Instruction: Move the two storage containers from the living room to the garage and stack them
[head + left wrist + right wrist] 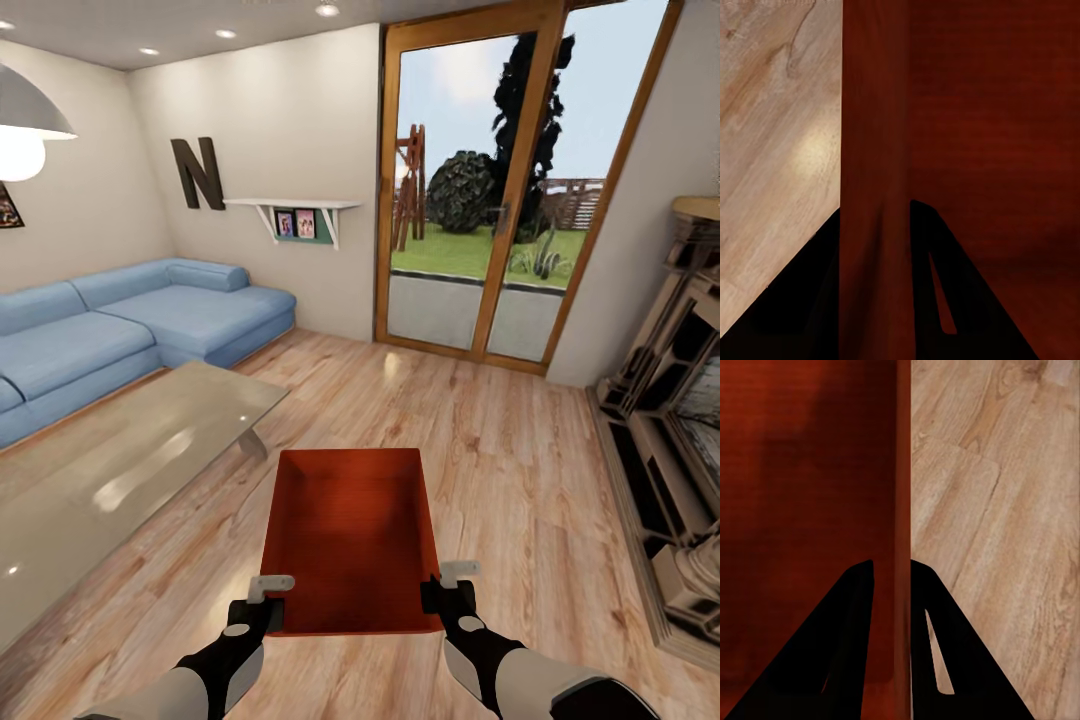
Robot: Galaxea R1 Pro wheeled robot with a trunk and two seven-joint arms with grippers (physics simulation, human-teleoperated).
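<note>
One orange-red storage container (350, 540) is held out in front of me above the light wood plank floor of the living room. Its open top faces up and it looks empty. My left gripper (268, 600) is shut on its left wall near the near corner, and my right gripper (440, 592) is shut on its right wall. In the left wrist view the thin red wall (874, 187) runs between the two black fingers (945, 300). The right wrist view shows the same with the container wall (901, 510) pinched between the fingers (855, 660).
A glass coffee table (110, 470) stands close on the left, with a blue corner sofa (120, 330) behind it. Wood-framed glass doors (490, 200) are straight ahead. A fireplace surround (670, 420) lines the right wall. Open plank floor (500, 430) stretches ahead between table and fireplace.
</note>
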